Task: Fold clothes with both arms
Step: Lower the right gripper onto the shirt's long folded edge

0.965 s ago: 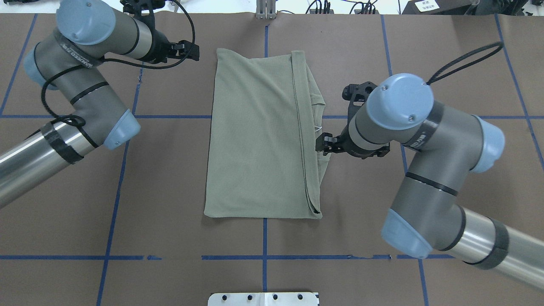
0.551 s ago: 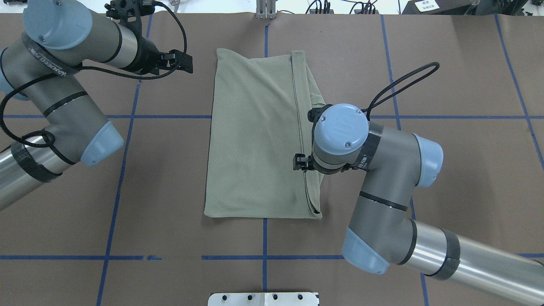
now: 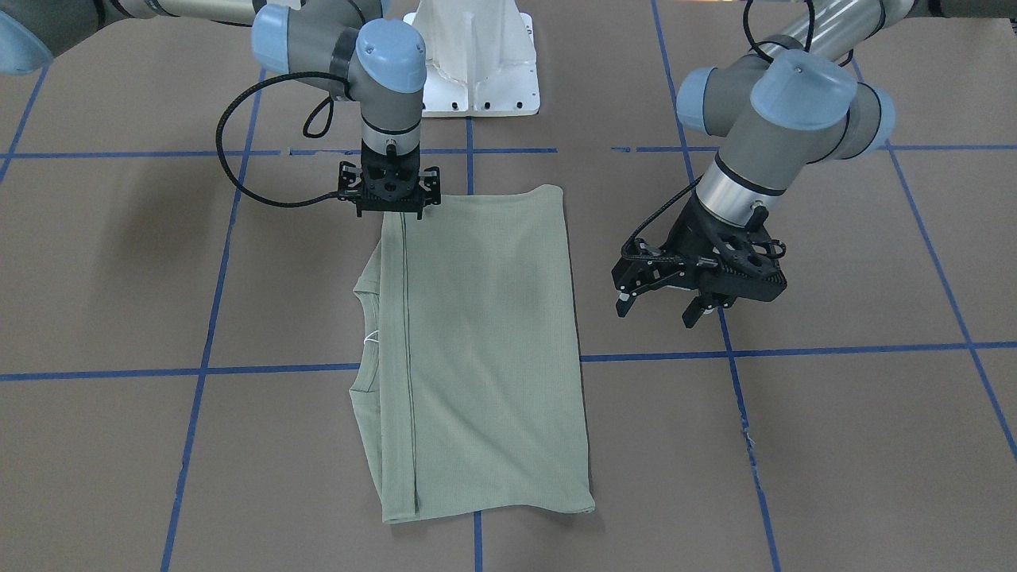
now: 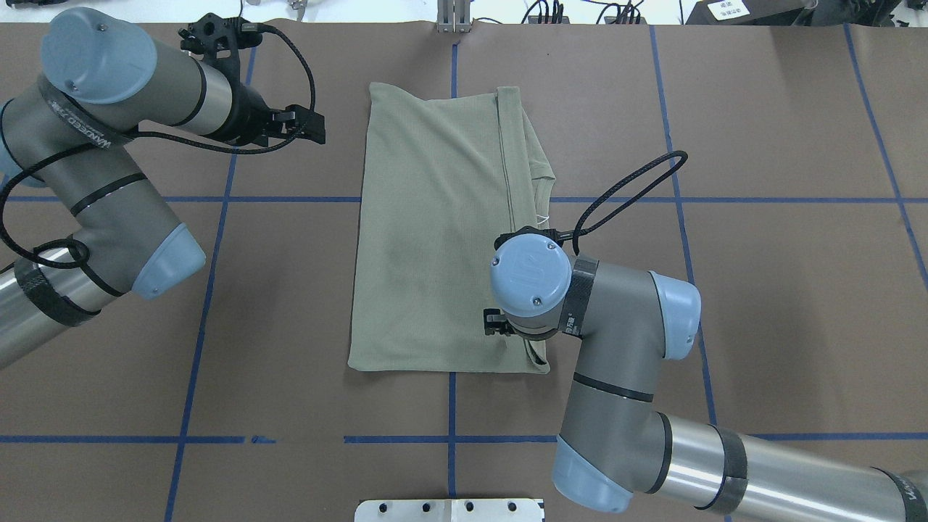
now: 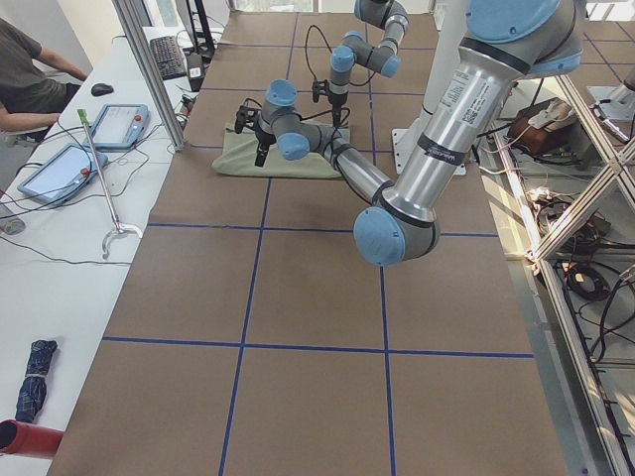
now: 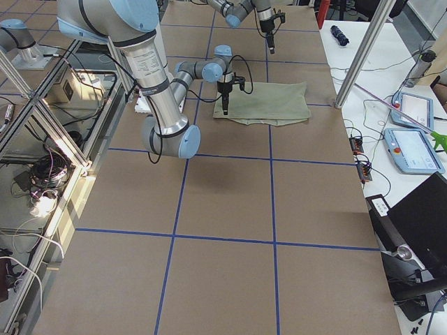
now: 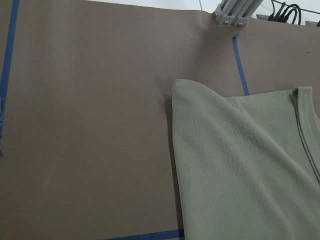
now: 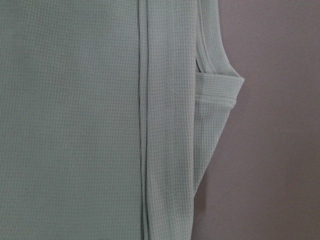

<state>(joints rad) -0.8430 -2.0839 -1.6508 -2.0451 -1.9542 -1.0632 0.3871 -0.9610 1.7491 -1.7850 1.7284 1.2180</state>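
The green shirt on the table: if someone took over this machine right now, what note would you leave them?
Left gripper: jaws open, empty, hovering beside the shirt, not touching it.
Right gripper: pointing straight down over the shirt's corner nearest the robot; jaws open, not gripping yet.
Shirt: flat on the table, folded into a long rectangle, collar at the robot's right edge.
Left to do: probably one more fold across.

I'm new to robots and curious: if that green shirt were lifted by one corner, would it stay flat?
Probably not: the shirt lies in soft, layered folds, so it would likely droop and unfold. Its thin knit weave suggests it is light and would bunch when pushed.
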